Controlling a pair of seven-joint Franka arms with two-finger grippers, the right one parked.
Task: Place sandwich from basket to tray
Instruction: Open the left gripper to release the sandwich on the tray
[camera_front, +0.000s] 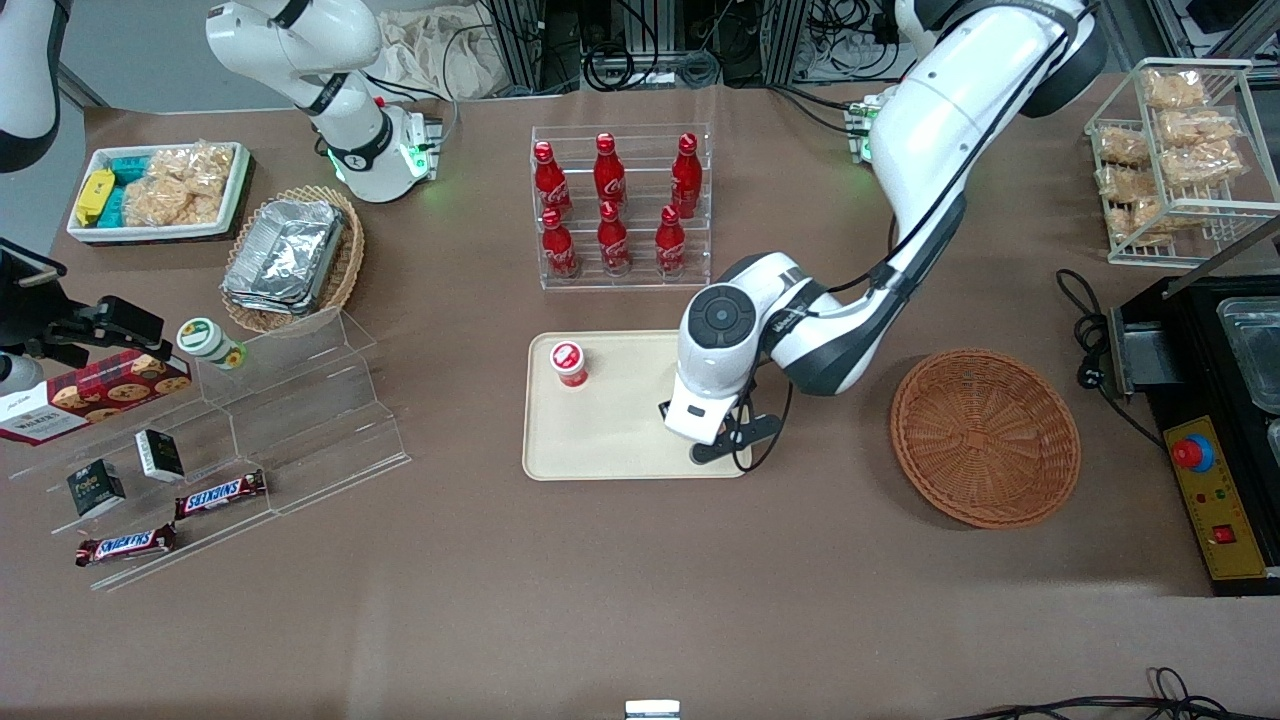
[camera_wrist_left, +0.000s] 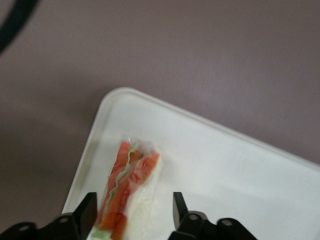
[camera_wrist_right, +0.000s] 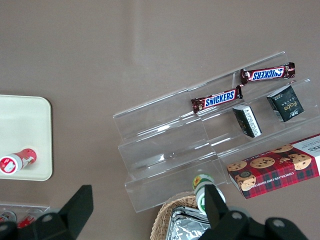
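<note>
We see the left arm bent low, gripper (camera_wrist_left: 131, 212) w/ jaws wide astride the sandwich (camera_wrist_left: 129, 192), which lies on the tray (camera_front: 610, 440) nr a corner. Arm hides sandwich from front view. Basket (camera_front: 985, 436) sits nearby.

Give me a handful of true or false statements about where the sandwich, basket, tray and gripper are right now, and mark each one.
1. The sandwich lies on the tray. True.
2. The basket holds the sandwich. False: it is empty.
3. The gripper is shut on the sandwich. False: its fingers stand open on either side of it, above the tray.
4. A small red-capped cup stands on the tray. True.
5. The red bottles sit in the basket. False: they stand in a clear rack, farther from the front camera than the tray.
</note>
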